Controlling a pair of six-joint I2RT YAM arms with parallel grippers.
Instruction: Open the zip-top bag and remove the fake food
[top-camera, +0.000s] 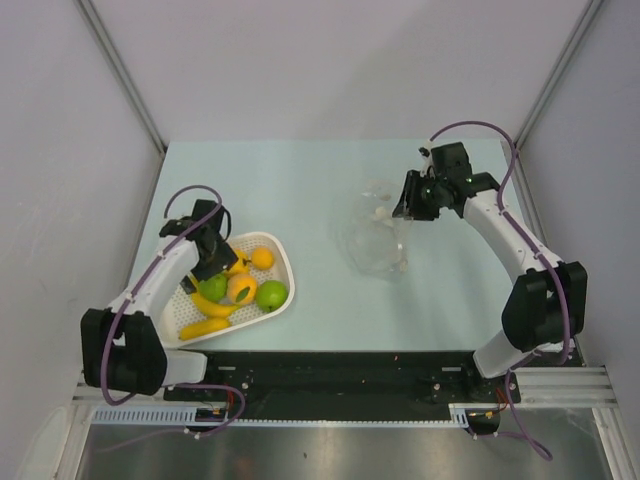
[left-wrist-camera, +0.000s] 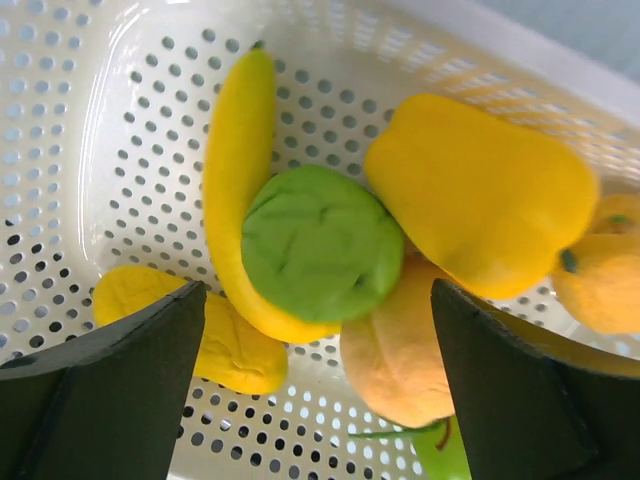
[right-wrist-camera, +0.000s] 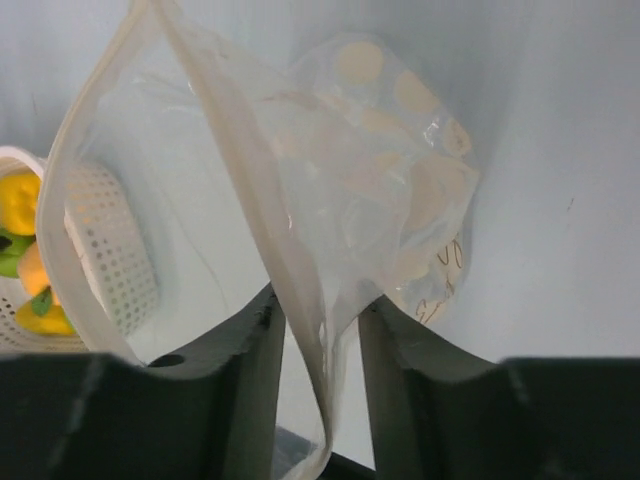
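The zip-top bag (top-camera: 375, 240) lies crumpled on the table right of centre, its mouth gaping; I see no fruit inside. My right gripper (top-camera: 405, 205) is at its far right edge. In the right wrist view the bag's zip edge (right-wrist-camera: 300, 180) runs between the jaws of my right gripper (right-wrist-camera: 318, 340), which are partly open around it. The fake food lies in the white basket (top-camera: 285, 255): a green apple (left-wrist-camera: 318, 243), a banana (left-wrist-camera: 238, 160), a yellow piece (left-wrist-camera: 480, 195) and an orange piece (left-wrist-camera: 395, 350). My left gripper (left-wrist-camera: 320, 400) hangs open and empty just above them.
The basket stands at the front left of the table, under my left gripper (top-camera: 212, 268); its end shows in the right wrist view (right-wrist-camera: 105, 250). Another green apple (top-camera: 271, 294) and a second banana (top-camera: 205, 327) lie in it. White walls enclose the table.
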